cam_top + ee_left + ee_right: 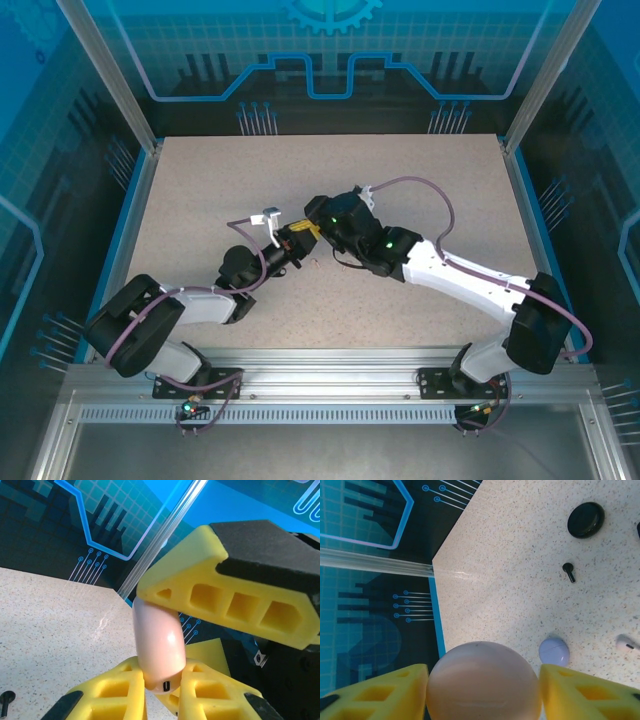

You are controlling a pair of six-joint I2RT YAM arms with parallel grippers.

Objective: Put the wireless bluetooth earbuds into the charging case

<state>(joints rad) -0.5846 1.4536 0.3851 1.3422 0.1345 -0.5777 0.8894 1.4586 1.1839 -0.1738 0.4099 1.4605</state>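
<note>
Pink charging case (pixel 159 640) pinched by left hand (pixel 162 682) and right hand (pixel 484 682), black earbud (pixel 568 572) on open tabletop (pixel 510 570)

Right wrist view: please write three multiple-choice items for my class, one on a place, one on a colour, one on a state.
1. Where is the small black stemmed earbud?
A. On the speckled table, apart from the round black case.
B. Inside that case.
C. Between the gripper's fingers.

2. What colour is the small round case lying nearest the right gripper?
A. Lilac.
B. Red.
C. Green.

3. The round pale pink case is:
A. loose on the table.
B. gripped between the yellow fingers.
C. stacked on the black case.

Answers: 1 A, bare table shows between earbud and case; 2 A, its dome is lilac; 3 B, a finger meets each side of it.
</note>
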